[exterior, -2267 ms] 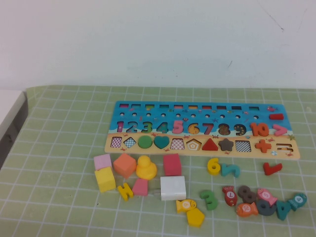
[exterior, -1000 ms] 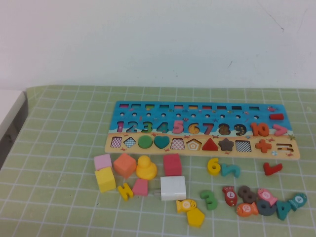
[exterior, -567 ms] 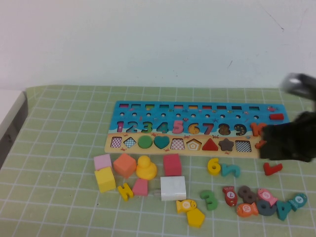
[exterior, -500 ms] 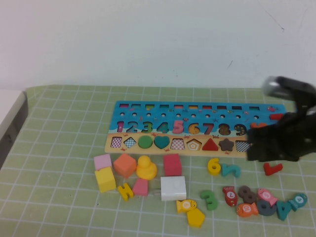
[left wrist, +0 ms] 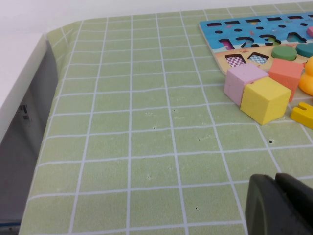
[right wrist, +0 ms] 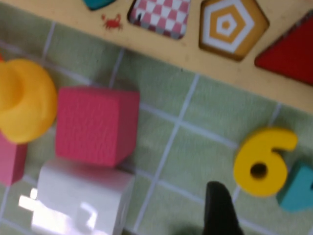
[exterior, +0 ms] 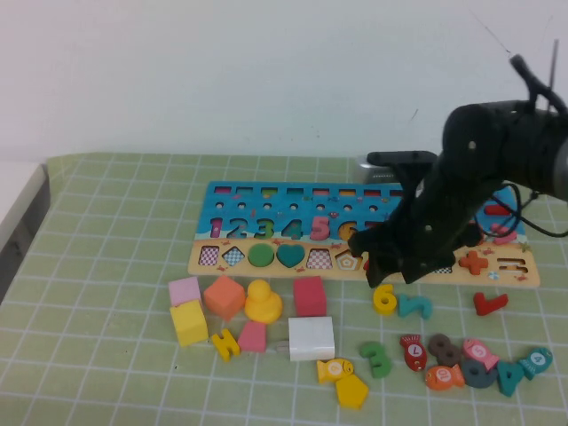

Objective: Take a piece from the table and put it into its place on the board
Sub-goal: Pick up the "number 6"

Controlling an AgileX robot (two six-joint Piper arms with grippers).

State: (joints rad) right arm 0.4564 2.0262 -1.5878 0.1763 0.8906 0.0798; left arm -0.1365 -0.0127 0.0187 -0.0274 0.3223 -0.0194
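The yellow "6" piece (exterior: 384, 298) lies flat on the green mat just in front of the board (exterior: 266, 197), a long board with a blue numeral band and a tan shape strip. My right gripper (exterior: 388, 272) hangs low over the board's front edge, just behind the 6 and not touching it. In the right wrist view the 6 (right wrist: 261, 161) lies close to one dark finger (right wrist: 219, 208); the other finger is out of frame, so the jaws stand apart and empty. The board's tan strip (right wrist: 68, 14) shows there too. My left gripper (left wrist: 281, 205) is shut and empty over bare mat, left of the blocks.
A teal numeral (exterior: 414, 306) touches the 6's right side. A pink cube (exterior: 310, 295), white block (exterior: 311, 337), yellow duck (exterior: 263, 302) and more cubes lie to its left. A green "3" (exterior: 376, 358), teal "4" (exterior: 225, 343), red piece (exterior: 489, 303) and fish pieces lie in front.
My right arm has come in from the right and swept left across the board's right end to just behind the yellow 6. The pieces have not moved.
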